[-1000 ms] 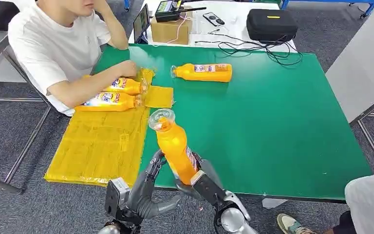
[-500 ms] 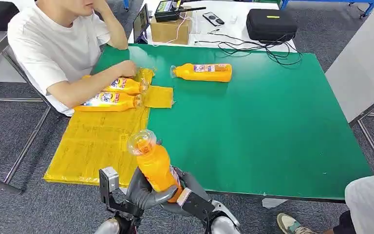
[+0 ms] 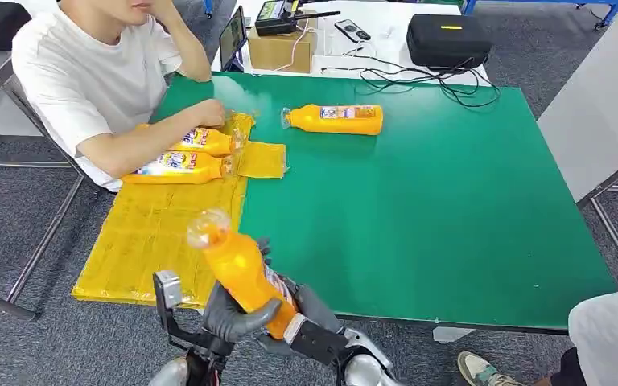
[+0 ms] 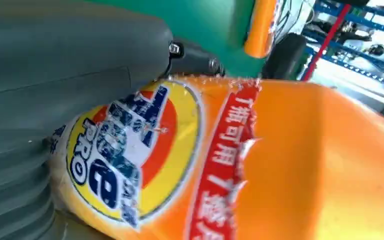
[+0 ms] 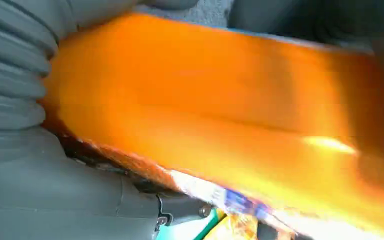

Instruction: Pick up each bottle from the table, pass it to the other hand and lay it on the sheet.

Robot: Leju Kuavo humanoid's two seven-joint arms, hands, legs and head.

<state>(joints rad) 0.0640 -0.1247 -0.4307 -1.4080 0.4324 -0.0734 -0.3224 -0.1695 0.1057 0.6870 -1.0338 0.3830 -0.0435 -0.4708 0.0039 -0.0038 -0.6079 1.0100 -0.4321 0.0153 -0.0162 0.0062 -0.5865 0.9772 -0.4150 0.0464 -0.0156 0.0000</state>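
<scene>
The held orange detergent bottle (image 3: 241,269) sits at the near edge of the green table (image 3: 451,217), tilted with its clear cap up and toward the far left, over the near right corner of the yellow sheet (image 3: 157,233). The left hand (image 3: 233,318) wraps its thumb and fingers around the lower body of the bottle; the left wrist view shows the thumb pressed against the printed label. The right hand (image 3: 306,322) lies against the base from the right. The right wrist view shows its cover and thumb tight against the orange wall, so it appears to grasp the bottle too. Judgement: this is mid hand-over, both hands on the bottle so it is never unsupported.

Two bottles (image 3: 189,157) already lie on their sides on the far part of the sheet, caps to the right, beside a seated person's forearm (image 3: 149,145). A fourth bottle (image 3: 334,119) lies on the bare table at the far centre, cap to the left, well apart from the sheet, awaiting pickup.

Contents: the bottles are opaque orange; fill level cannot be told. Caps appear fitted.
</scene>
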